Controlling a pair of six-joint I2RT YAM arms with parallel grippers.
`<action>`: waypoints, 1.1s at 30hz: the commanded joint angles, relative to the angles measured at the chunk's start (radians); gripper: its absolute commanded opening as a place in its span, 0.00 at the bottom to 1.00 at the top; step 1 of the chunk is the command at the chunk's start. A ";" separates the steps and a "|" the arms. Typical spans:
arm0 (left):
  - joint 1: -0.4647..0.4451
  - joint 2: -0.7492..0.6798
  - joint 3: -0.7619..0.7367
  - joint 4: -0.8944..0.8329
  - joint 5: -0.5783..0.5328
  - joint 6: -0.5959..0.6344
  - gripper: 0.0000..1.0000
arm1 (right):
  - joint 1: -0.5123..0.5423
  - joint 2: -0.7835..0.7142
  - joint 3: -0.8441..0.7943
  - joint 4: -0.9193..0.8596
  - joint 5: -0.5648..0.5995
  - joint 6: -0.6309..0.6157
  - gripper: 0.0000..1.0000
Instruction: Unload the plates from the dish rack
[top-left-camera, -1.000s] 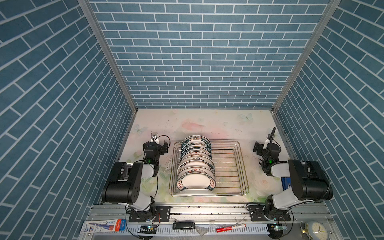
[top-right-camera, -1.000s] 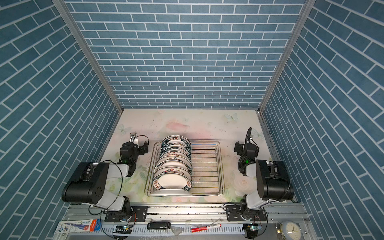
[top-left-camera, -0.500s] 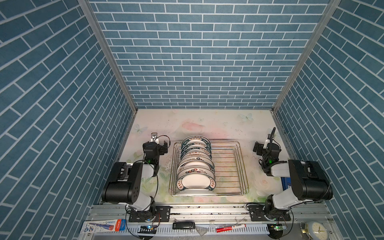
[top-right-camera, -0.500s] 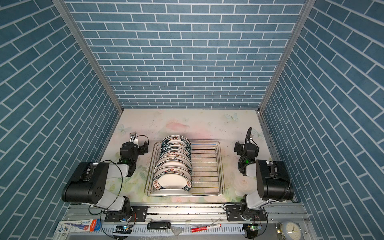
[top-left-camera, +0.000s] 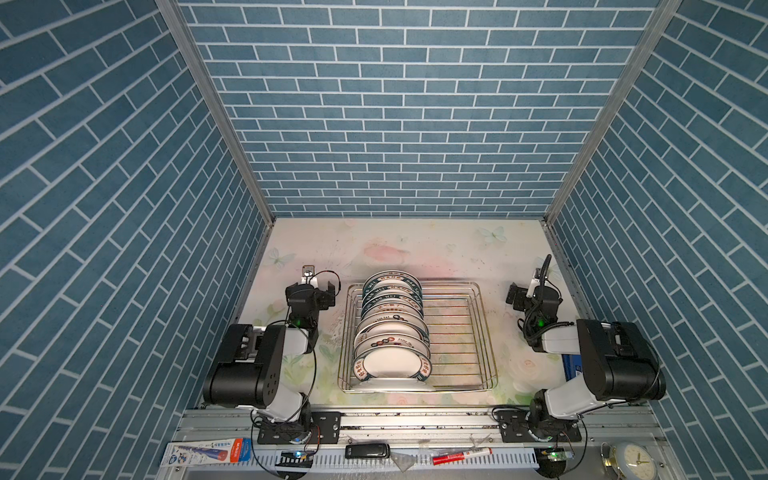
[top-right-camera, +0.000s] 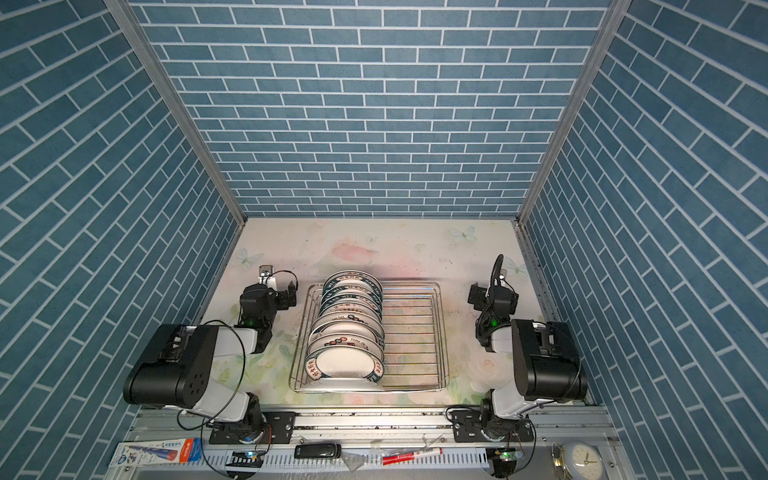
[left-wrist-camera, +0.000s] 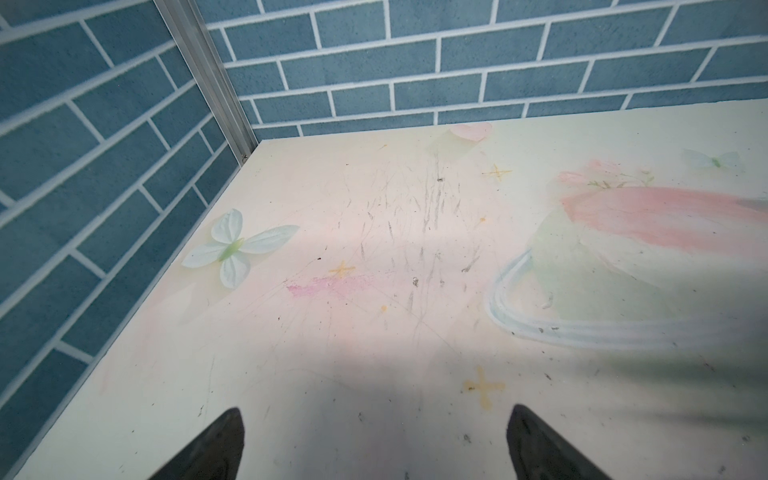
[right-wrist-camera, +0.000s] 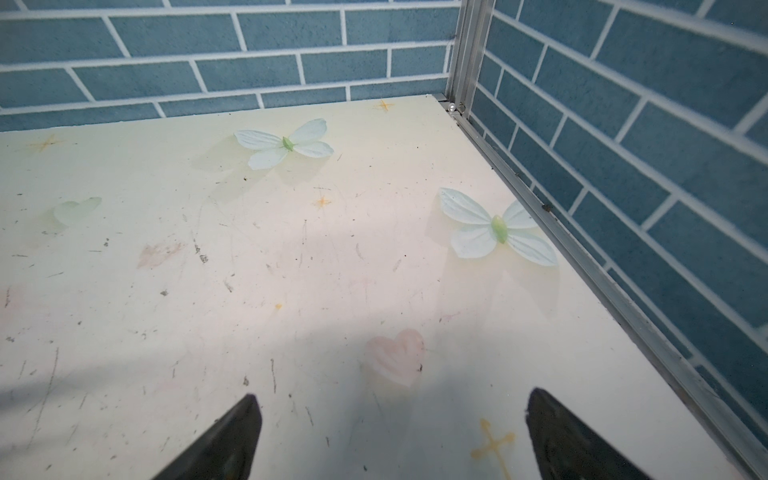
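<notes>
The dish rack, a shiny wire basket, stands mid-table in both top views. Several white plates stand on edge in a row along its left side; some have dark green lettered rims. My left gripper is held low over the table just left of the rack's far corner, open and empty. My right gripper sits apart from the rack on its right, open and empty. In the wrist views the left gripper and right gripper show only bare table between spread fingertips; rack and plates are out of view there.
Blue brick-pattern walls close in the back and both sides. The floral table stretches behind the rack. On the front rail lie a toothpaste box, a black device, a red marker and a clock.
</notes>
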 joint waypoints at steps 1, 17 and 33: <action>0.006 0.011 0.021 0.020 0.006 0.010 0.99 | -0.004 0.011 0.029 0.024 -0.012 -0.032 0.99; 0.006 -0.276 0.170 -0.555 -0.157 -0.140 0.99 | 0.000 -0.364 0.202 -0.588 -0.021 0.078 0.99; 0.006 -0.409 0.456 -1.335 -0.069 -0.502 0.99 | 0.243 -0.367 0.677 -1.360 -0.264 -0.023 0.99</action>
